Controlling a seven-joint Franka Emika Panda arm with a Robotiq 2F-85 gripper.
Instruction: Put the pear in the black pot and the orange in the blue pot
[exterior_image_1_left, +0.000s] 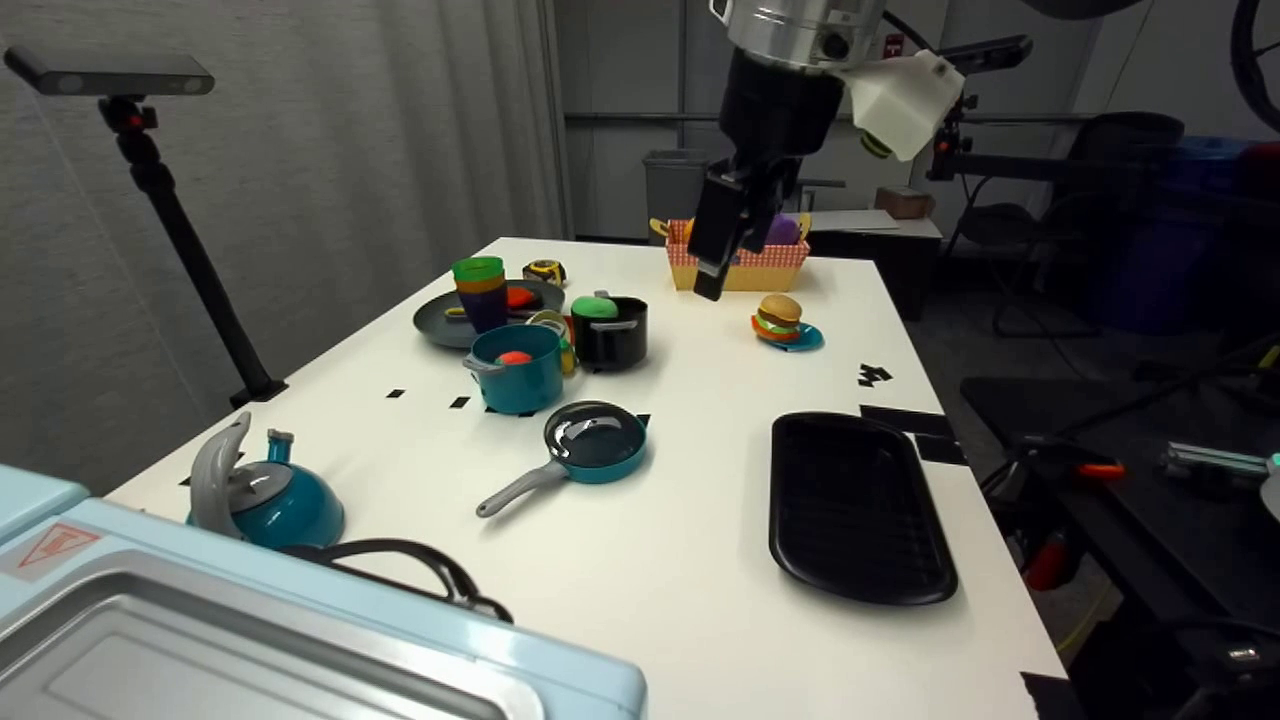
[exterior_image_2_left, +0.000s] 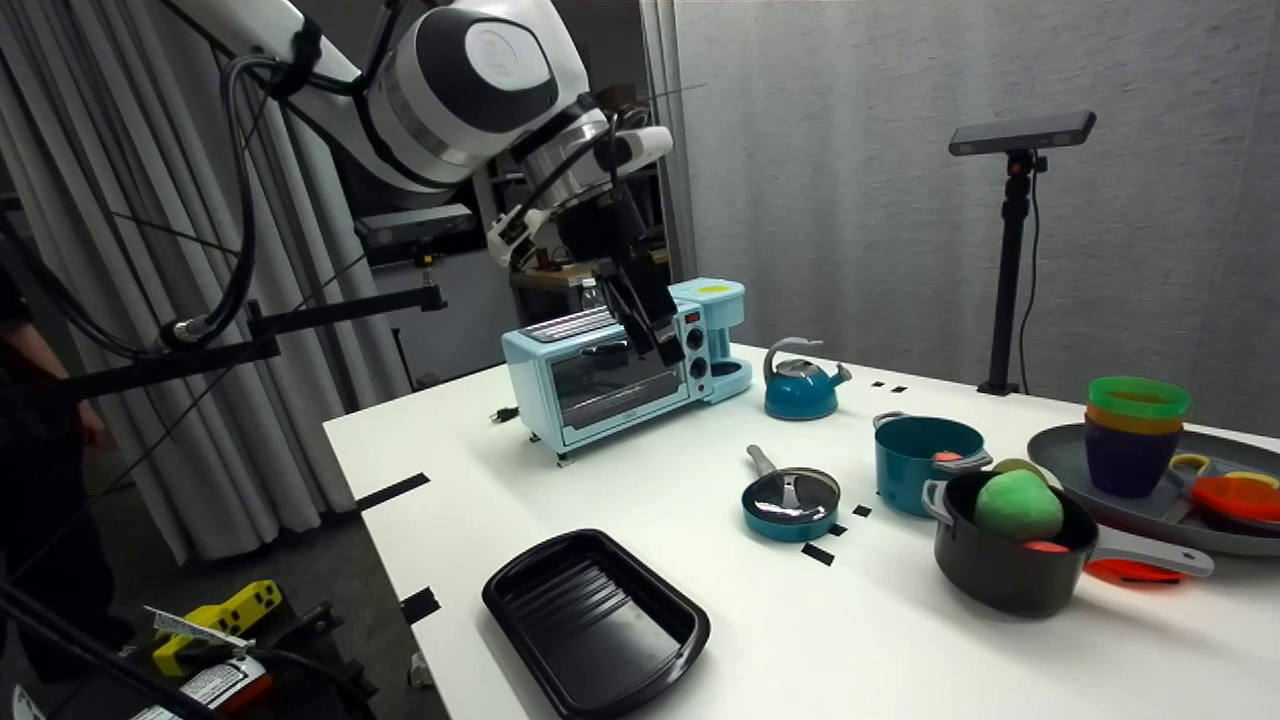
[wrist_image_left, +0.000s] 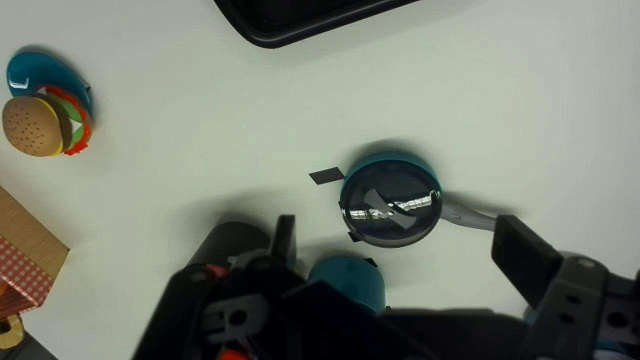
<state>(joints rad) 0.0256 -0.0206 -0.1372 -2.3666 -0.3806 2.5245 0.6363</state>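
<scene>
A green rounded fruit, seemingly the pear (exterior_image_2_left: 1018, 506), sits in the black pot (exterior_image_2_left: 1000, 580); it shows there in both exterior views (exterior_image_1_left: 595, 307). A reddish-orange thing (exterior_image_2_left: 1045, 547) lies beside it in that pot. The blue pot (exterior_image_1_left: 525, 388) holds a reddish-orange round thing (exterior_image_1_left: 514, 357), mostly hidden by the wall; I cannot tell if it is the orange. My gripper (wrist_image_left: 395, 222) is open and empty, high above the table. In the wrist view the blue pot (wrist_image_left: 350, 280) and black pot (wrist_image_left: 230, 245) are partly behind my gripper, their insides hidden.
A lidded blue pan (wrist_image_left: 392, 200) lies below my gripper. Also on the table are a black tray (exterior_image_1_left: 860, 510), a toy burger (exterior_image_1_left: 778, 315) on a blue spoon-shaped rest, a basket (exterior_image_1_left: 740, 270), a kettle (exterior_image_2_left: 800, 390), a toaster oven (exterior_image_2_left: 620, 380) and a grey plate with cups (exterior_image_2_left: 1135, 440).
</scene>
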